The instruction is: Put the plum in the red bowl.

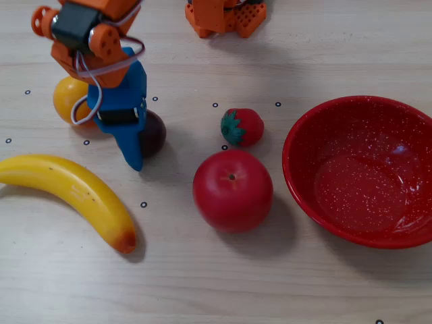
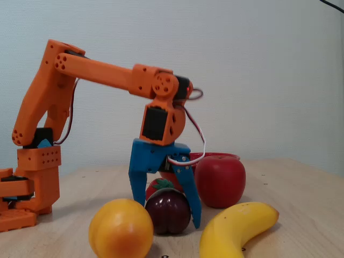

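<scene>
**Closing on the plum**

Plum on the table, dark and glossy, half hidden under the blue gripper in the view from above; in the low side view, plum between the two blue fingers. Gripper partly open, straddling the fruit with the fingertips almost at table level, one finger seeming to touch the plum's right side, the other behind and to the left. Nothing held firmly, as far as can be judged.

Around the plum, seen from above: orange at about 10 o'clock and close, partly covered by the arm; banana at 7 o'clock; strawberry at 3 o'clock; apple at about 4 o'clock; red bowl far out at 3 o'clock, well apart and empty.

For the step in hand, probably best to:

- Close slowly and across the widest part of the plum, because a smooth round fruit can squirt out from a pinch too high or off centre.
- Keep the fingertips low but not pressing on the table.
- Watch the near orange, so that the back finger does not push it.
- Lift straight up first, high enough to pass over strawberry and apple on the way toward 3 o'clock.
- Release only above the middle of the bowl.
</scene>
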